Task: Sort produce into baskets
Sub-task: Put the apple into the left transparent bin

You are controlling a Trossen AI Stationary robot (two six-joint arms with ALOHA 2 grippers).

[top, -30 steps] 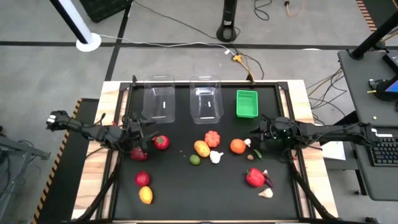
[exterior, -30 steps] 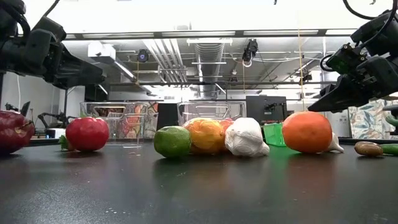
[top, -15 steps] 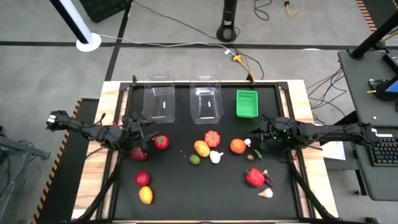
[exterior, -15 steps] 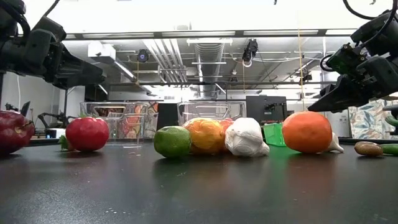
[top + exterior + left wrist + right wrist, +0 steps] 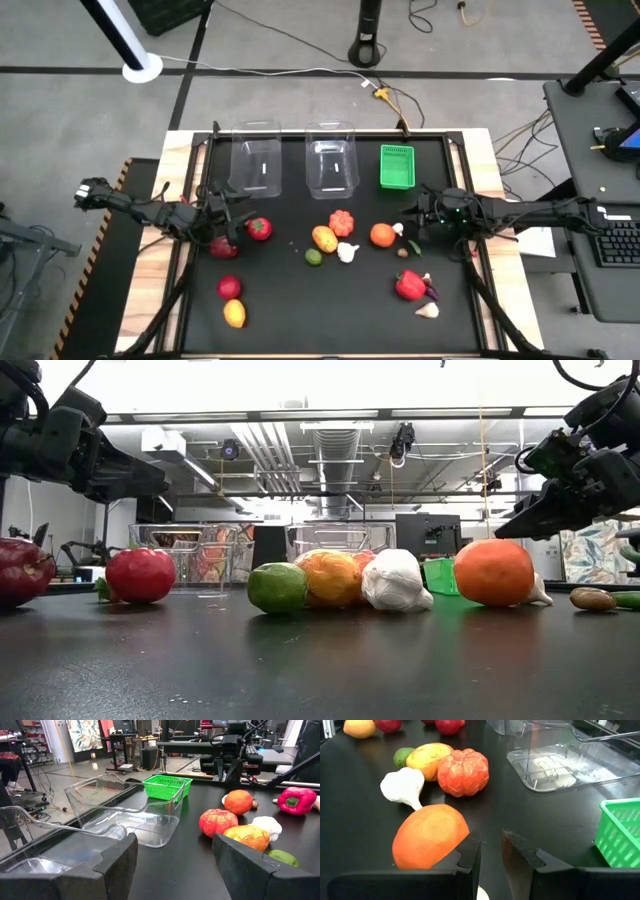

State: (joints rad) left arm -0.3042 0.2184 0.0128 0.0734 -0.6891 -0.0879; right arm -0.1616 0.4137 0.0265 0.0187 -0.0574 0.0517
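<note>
Nothing moved: left gripper (image 5: 172,857) parted and empty; right gripper (image 5: 490,852) slightly open beside orange fruit (image 5: 430,842)

worktop (image 5: 300,300): black, wooden edges
cables (image 5: 300,72): across grey floor
keyboard (image 5: 620,244): probably, on side desk

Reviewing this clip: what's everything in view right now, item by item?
clear tubs: two, transparent, table's far edge
green basket: one, bright green, right of the tubs
red fruits: three, red, left side
yellow fruit: one, near left corner
lime: one, green, middle
yellow-orange fruit: one, middle
ribbed fruit: one, red-orange, middle
orange: one, right of middle
garlic pieces: three, white, middle to near right
red pepper: one, near right
purple piece: one, beside the pepper
left claw: open, empty, by the red fruits
right claw: slightly open, by the orange
</note>
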